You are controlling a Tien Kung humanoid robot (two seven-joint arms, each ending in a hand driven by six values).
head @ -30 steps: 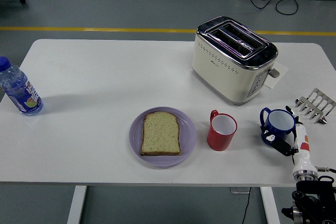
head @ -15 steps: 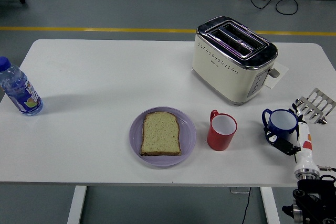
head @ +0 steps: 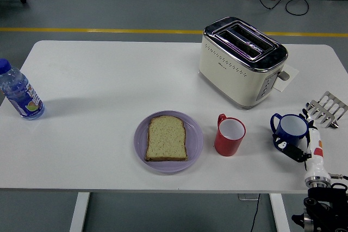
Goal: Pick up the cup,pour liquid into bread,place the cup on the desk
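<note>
A blue cup (head: pixel 290 127) with a handle on its left stands upright on the white table (head: pixel 109 80) at the right, near the front edge. My right hand (head: pixel 298 150) comes up from the lower right corner, its black fingers wrapped against the cup's near side. A red cup (head: pixel 229 135) stands upright left of it, with nothing touching it. A slice of bread (head: pixel 167 138) lies flat on a lilac plate (head: pixel 194 134) left of the red cup. The left arm is out of view.
A cream toaster (head: pixel 242 61) stands behind the cups. A metal toast rack (head: pixel 325 110) lies at the right edge, just behind my hand. A water bottle (head: pixel 20 93) stands at the far left. A person's feet show at the top.
The blue cup has shifted slightly to the right together with my right hand. Nothing else has moved.
</note>
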